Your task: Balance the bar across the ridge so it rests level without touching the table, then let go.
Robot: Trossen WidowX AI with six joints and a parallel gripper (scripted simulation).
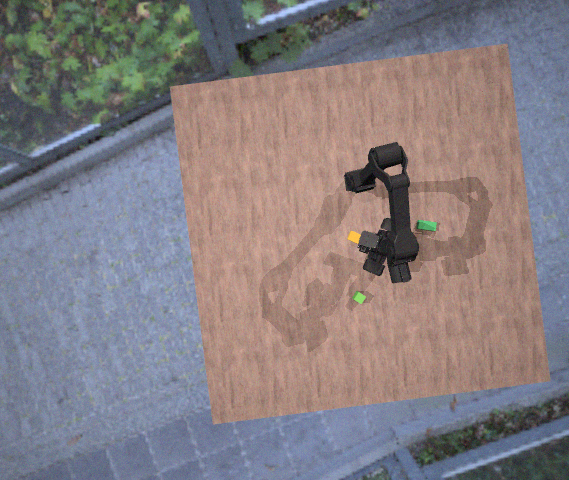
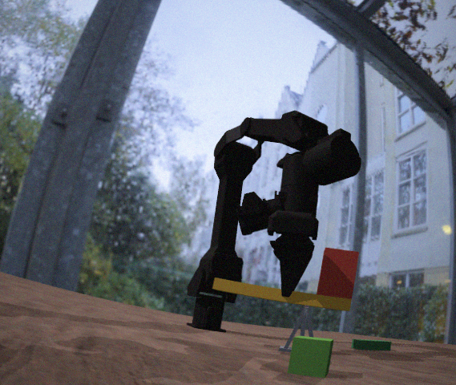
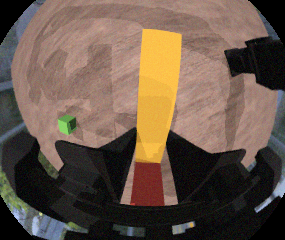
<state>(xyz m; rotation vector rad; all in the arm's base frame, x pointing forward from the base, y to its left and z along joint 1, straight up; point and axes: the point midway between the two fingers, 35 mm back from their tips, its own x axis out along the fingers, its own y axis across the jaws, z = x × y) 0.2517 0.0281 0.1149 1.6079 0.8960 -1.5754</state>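
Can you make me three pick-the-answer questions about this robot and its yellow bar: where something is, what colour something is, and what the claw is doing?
1. Where is the red block?
A. on the table
B. on one end of the bar
C. on the arm

2. What colour is the cube nearest the exterior camera?
A. green
B. blue
C. white

3. What is the gripper doing?
A. open, high up
B. gripping the cube
C. gripping the bar

Answers: 1 B, it sits on the bar's end; 2 A, bright green; 3 C, fingers pinch the bar.

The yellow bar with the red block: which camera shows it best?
The exterior view: the whole bar shows from the side, red block on one end. The wrist view looks along it; the top view shows only its tip beyond the arm.
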